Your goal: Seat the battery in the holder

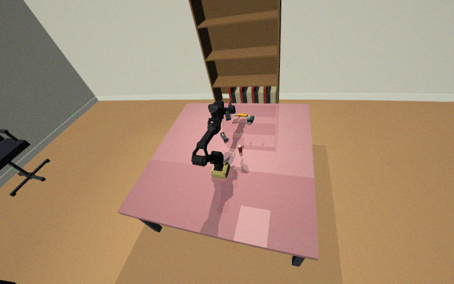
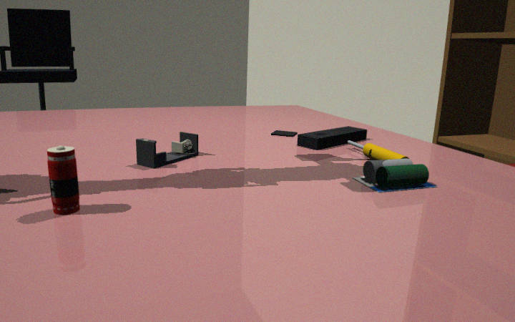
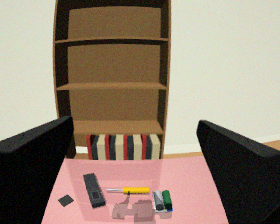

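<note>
The red battery (image 1: 239,149) (image 2: 64,184) stands upright on the pink table (image 1: 281,197) (image 2: 311,248), its terminal end up. The dark holder (image 1: 225,138) (image 2: 145,152) lies on the table, open side up, between the arm and the battery's far side. Its metal spring (image 2: 187,145) is at the end farther from the battery in the exterior view; the lip is hard to make out. My gripper (image 1: 231,112) (image 3: 136,124) is open and empty, raised above the table beyond the holder and pointing toward the bookshelf. It is out of view in the exterior view. Battery and holder are not in the wrist view.
A yellow screwdriver (image 1: 242,115) (image 2: 383,152) (image 3: 136,190) lies near a green cylinder (image 2: 403,175) (image 3: 166,200) and a grey one (image 3: 158,201). A black box (image 2: 333,137) (image 3: 94,191) and a thin black piece (image 2: 284,133) (image 3: 65,200) lie farther left. A bookshelf (image 3: 113,65) stands behind the table.
</note>
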{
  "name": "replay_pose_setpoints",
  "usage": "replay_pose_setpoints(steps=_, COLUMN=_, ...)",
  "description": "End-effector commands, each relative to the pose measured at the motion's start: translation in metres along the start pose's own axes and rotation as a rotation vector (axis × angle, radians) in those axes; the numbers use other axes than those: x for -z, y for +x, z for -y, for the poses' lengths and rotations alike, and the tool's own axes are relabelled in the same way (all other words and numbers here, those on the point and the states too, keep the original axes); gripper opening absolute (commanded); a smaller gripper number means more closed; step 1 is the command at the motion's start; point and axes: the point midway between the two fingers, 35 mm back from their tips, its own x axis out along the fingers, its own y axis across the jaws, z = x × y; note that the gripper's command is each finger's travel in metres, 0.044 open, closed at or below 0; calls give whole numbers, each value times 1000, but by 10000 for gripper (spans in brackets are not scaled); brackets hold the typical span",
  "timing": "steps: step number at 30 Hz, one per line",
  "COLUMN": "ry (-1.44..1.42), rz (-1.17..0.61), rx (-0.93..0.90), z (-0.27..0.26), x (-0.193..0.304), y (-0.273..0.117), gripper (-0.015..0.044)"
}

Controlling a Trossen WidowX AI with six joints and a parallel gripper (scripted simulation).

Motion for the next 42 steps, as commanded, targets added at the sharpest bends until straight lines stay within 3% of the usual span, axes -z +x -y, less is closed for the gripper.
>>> replay_pose_setpoints(steps=1, ry=-13, rz=-18, rx=5, z=1, x=4, y=1, gripper=374)
replay_pose_setpoints(steps=5, ry=-264, rz=-397, rx=46, z=30, x=76, y=4, gripper=269)
replay_pose_setpoints(steps=8, ry=-451, rz=-747, rx=-9, z=53, x=135, y=-17, gripper=190)
replay_pose_setpoints(steps=15, ry=-648, rz=-1382, rx=-387, z=77, x=205, y=-106, gripper=6)
replay_pose_setpoints(steps=18, ry=-645, rz=-1562, rx=-613, z=76, x=211, y=-146, gripper=0)
replay_pose_setpoints(steps=29, ry=-639, rz=-1590, rx=-658, z=76, x=212, y=-153, gripper=0)
replay_pose_setpoints(steps=42, ry=-639, rz=-1590, rx=-659, z=78, x=290, y=-162, gripper=0)
